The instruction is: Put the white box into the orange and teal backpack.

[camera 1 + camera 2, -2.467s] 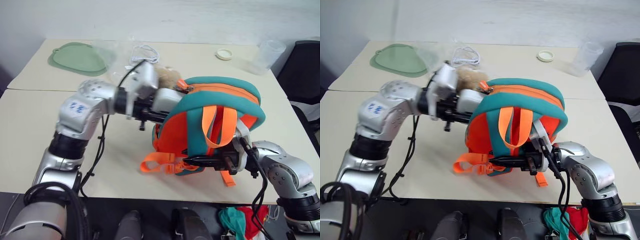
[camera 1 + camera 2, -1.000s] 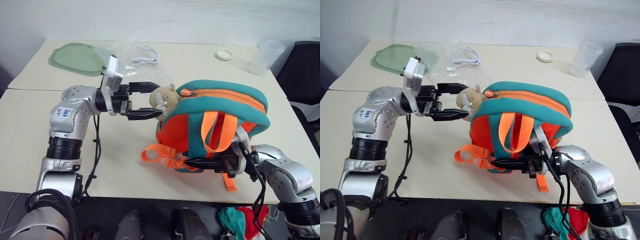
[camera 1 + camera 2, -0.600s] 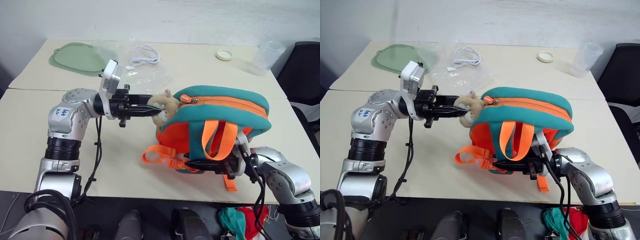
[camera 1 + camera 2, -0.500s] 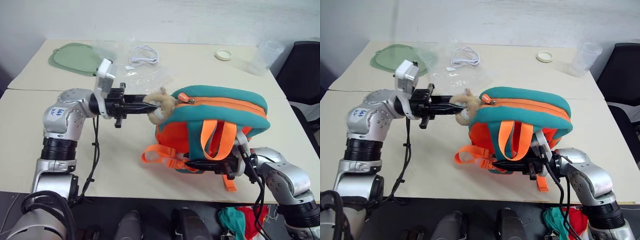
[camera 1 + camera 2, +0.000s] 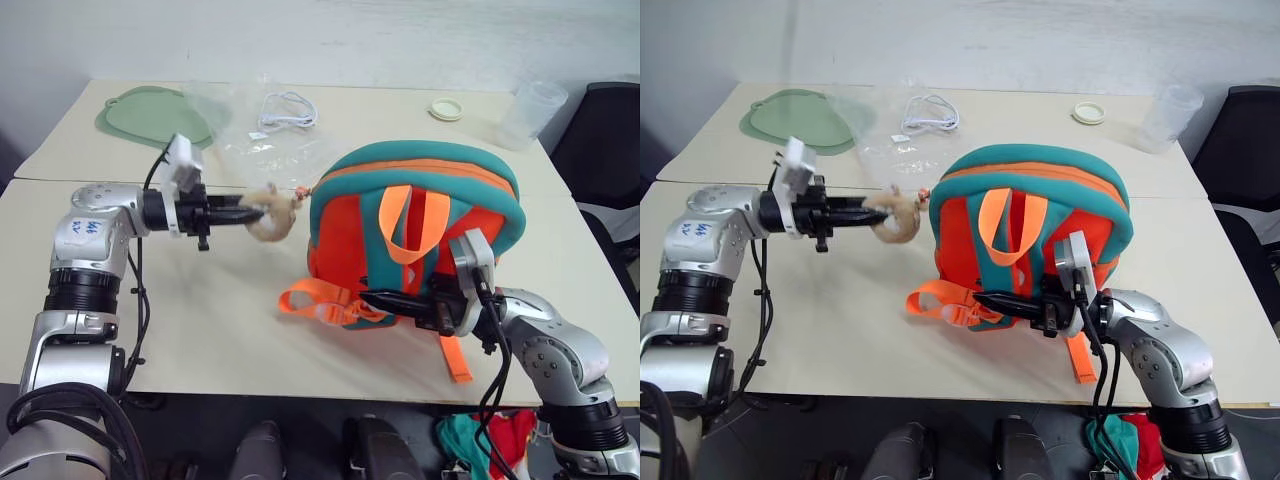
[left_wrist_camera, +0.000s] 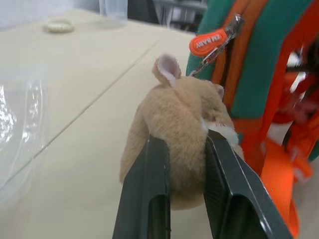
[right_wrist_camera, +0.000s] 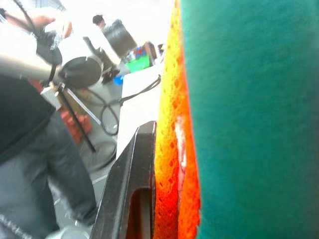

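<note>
Head stereo pair looks fwd/down over table [image 5: 250, 350], backpack [image 5: 415, 215] frame center in both. L wrist cam close on plush toy [image 6: 179, 129]. R wrist cam pressed against backpack fabric.

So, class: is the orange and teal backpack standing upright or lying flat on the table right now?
Upright. The orange and teal backpack stands on its base, top arch uppermost and straps hanging down its facing side, bottom edge on the table.
</note>
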Robot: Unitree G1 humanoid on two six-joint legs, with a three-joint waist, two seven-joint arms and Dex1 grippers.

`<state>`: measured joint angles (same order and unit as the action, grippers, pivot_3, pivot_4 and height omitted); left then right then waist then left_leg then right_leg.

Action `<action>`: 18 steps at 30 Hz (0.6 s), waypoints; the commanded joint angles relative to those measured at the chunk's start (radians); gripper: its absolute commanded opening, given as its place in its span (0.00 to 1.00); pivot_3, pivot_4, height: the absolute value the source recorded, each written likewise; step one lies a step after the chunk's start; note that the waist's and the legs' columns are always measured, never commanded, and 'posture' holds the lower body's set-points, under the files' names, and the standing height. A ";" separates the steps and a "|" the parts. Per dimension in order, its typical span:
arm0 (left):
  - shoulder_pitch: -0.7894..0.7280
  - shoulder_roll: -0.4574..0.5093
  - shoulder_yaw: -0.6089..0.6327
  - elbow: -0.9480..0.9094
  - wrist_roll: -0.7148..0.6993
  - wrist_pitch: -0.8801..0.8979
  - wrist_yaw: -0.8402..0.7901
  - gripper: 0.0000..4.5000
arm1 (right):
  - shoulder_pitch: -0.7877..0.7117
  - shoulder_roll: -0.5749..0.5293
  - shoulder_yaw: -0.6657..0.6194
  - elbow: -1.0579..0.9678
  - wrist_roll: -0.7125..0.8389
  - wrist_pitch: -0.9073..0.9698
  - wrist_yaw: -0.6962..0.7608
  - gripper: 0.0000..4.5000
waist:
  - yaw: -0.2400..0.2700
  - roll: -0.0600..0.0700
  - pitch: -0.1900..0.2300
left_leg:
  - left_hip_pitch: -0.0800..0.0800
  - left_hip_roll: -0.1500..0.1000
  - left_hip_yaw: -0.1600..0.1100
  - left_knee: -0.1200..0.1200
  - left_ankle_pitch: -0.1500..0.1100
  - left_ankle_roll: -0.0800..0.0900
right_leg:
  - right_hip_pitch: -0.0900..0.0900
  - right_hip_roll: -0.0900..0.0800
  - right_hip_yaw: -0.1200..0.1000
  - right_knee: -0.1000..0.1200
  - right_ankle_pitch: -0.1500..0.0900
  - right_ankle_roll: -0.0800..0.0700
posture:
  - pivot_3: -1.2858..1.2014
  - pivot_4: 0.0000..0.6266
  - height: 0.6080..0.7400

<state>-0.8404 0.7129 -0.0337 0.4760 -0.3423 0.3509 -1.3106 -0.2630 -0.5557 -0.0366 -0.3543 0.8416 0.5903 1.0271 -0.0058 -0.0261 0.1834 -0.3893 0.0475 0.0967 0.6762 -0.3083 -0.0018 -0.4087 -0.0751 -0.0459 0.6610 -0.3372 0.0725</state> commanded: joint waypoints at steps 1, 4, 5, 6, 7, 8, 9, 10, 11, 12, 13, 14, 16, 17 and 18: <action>0.065 0.010 -0.051 -0.031 0.057 -0.045 -0.029 0.11 | -0.003 0.009 -0.032 -0.042 0.038 0.004 -0.026 0.14 | 0.000 0.000 0.000 | 0.000 0.000 0.000 0.000 0.000 0.000 | 0.000 0.000 0.000 0.000 0.000 0.000 | 0.52 0.24 1.00; 0.111 -0.013 -0.065 -0.060 0.060 -0.066 -0.029 0.11 | -0.007 0.012 -0.038 -0.044 0.047 0.009 -0.045 0.14 | 0.002 0.000 0.000 | 0.000 0.000 0.000 0.000 0.000 0.000 | 0.000 0.000 0.000 0.000 0.000 0.000 | 0.52 0.24 1.00; 0.128 -0.024 -0.066 -0.072 0.052 -0.066 -0.030 0.11 | -0.009 0.013 -0.039 -0.044 0.050 0.010 -0.051 0.14 | 0.002 0.000 0.000 | 0.000 0.000 0.000 0.000 0.000 0.000 | 0.000 -0.001 0.000 0.000 0.000 0.000 | 0.52 0.24 1.00; 0.153 -0.038 -0.067 -0.093 0.043 -0.076 -0.031 0.11 | -0.012 0.014 -0.040 -0.043 0.051 0.011 -0.057 0.14 | 0.003 0.000 0.000 | -0.001 0.000 0.000 0.000 0.000 0.000 | 0.000 -0.001 0.000 0.000 0.000 0.000 | 0.52 0.24 1.00; 0.172 -0.045 -0.067 -0.116 0.035 -0.078 -0.037 0.11 | -0.014 0.015 -0.040 -0.043 0.051 0.011 -0.061 0.14 | 0.002 0.000 0.000 | 0.000 0.000 0.000 0.000 0.000 0.000 | 0.000 -0.001 0.000 0.000 0.000 0.000 | 0.52 0.24 1.00; 0.184 -0.049 -0.067 -0.133 0.031 -0.079 -0.041 0.11 | -0.015 0.016 -0.039 -0.043 0.051 0.011 -0.064 0.14 | 0.001 0.000 0.000 | 0.000 0.000 0.000 0.000 0.000 0.000 | 0.000 -0.001 0.000 0.000 0.000 0.000 | 0.52 0.24 1.00; 0.198 -0.058 -0.054 -0.158 0.010 -0.068 -0.043 0.11 | -0.017 0.015 -0.038 -0.043 0.046 0.010 -0.067 0.14 | 0.001 0.000 0.000 | 0.000 0.000 0.000 0.000 0.000 0.000 | 0.000 -0.001 0.000 0.000 0.000 0.000 | 0.52 0.24 1.00; 0.207 -0.056 -0.025 -0.193 -0.028 -0.027 -0.037 0.11 | -0.018 0.004 -0.040 -0.047 0.049 0.025 -0.075 0.14 | 0.001 0.000 0.000 | 0.000 0.000 0.000 0.000 0.000 0.000 | 0.000 -0.001 0.000 0.000 0.000 0.000 | 0.52 0.24 1.00; 0.214 -0.055 -0.003 -0.220 -0.055 0.003 -0.030 0.11 | -0.018 -0.004 -0.043 -0.050 0.051 0.037 -0.081 0.14 | 0.000 0.000 0.000 | 0.000 0.000 0.000 0.000 0.000 0.000 | 0.000 -0.001 0.000 0.000 0.000 0.000 | 0.52 0.24 1.00; 0.228 -0.032 0.020 -0.252 -0.078 0.054 -0.024 0.19 | -0.018 -0.024 -0.047 -0.059 0.048 0.043 -0.077 0.22 | 0.000 0.000 0.000 | -0.001 0.000 -0.001 0.000 0.000 0.000 | 0.000 -0.001 0.000 0.000 0.000 0.000 | 0.52 0.24 1.00; 0.242 -0.012 0.040 -0.277 -0.088 0.090 -0.008 0.27 | -0.019 -0.037 -0.050 -0.064 0.015 0.011 -0.070 0.30 | 0.000 0.000 0.000 | -0.001 0.000 -0.001 0.000 0.000 0.000 | 0.000 -0.001 0.000 0.000 0.000 0.000 | 0.52 0.24 1.00; 0.265 0.015 0.063 -0.306 -0.102 0.125 0.003 0.32 | -0.014 -0.054 -0.068 -0.072 0.006 -0.002 -0.065 0.35 | -0.002 0.000 0.000 | -0.001 0.000 -0.001 0.000 0.000 0.000 | -0.001 -0.001 0.000 0.000 0.000 0.000 | 0.52 0.24 1.00; 0.323 0.070 0.108 -0.352 -0.115 0.159 0.014 0.47 | 0.010 -0.095 -0.110 -0.088 -0.010 -0.031 -0.047 0.50 | -0.004 0.000 0.000 | -0.001 0.000 -0.001 -0.001 0.000 0.001 | 0.000 -0.001 0.000 0.000 0.000 0.000 | 0.52 0.24 1.00; 0.361 0.104 0.131 -0.370 -0.118 0.167 0.012 0.55 | 0.034 -0.125 -0.139 -0.097 -0.006 -0.031 -0.030 0.58 | -0.005 0.000 0.000 | -0.001 0.000 -0.001 -0.002 0.000 0.001 | 0.000 -0.001 0.000 -0.001 0.000 0.000 | 0.52 0.24 1.00; 0.405 0.136 0.160 -0.378 -0.111 0.157 0.016 0.62 | 0.071 -0.170 -0.174 -0.109 0.008 -0.012 -0.003 0.66 | -0.005 0.000 0.000 | -0.001 0.000 -0.001 -0.002 0.000 0.001 | -0.001 -0.002 0.000 -0.001 0.000 0.000 | 0.52 0.24 1.00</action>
<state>-0.4647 0.8200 0.0712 0.1217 -0.4432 0.5024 -1.3001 -0.2143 -0.6925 -0.1455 -0.4229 0.8336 0.5864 0.9904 -0.0103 -0.0259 0.1835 -0.3893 0.0471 0.0960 0.6708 -0.3088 -0.0010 -0.4089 -0.0772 -0.0457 0.6596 -0.3373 0.0725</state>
